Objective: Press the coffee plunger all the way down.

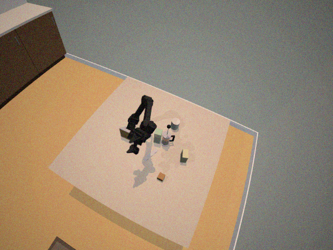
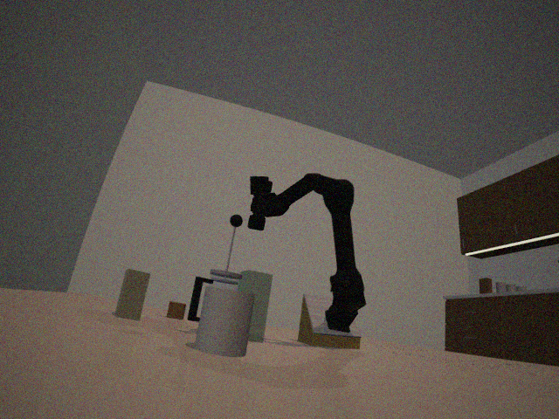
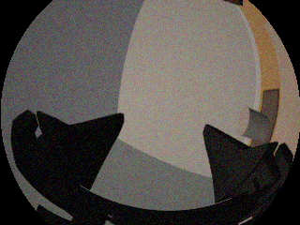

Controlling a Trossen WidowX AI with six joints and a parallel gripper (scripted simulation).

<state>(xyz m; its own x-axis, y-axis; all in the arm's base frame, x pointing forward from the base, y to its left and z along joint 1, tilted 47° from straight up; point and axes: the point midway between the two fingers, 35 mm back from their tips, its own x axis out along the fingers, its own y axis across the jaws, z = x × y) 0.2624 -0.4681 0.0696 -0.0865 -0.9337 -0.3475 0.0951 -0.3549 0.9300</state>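
Grey canister (image 2: 222,322) nearest; gripper (image 2: 256,222) open well away from plunger knob (image 2: 236,220), w/o contact

The arm (image 2: 341,234) rises near centre frame in the exterior view, bends at the top and reaches left, ending in the gripper (image 2: 255,223), which points sideways. In the wrist view its fingers stand wide apart at lower left and lower right, with nothing between them.
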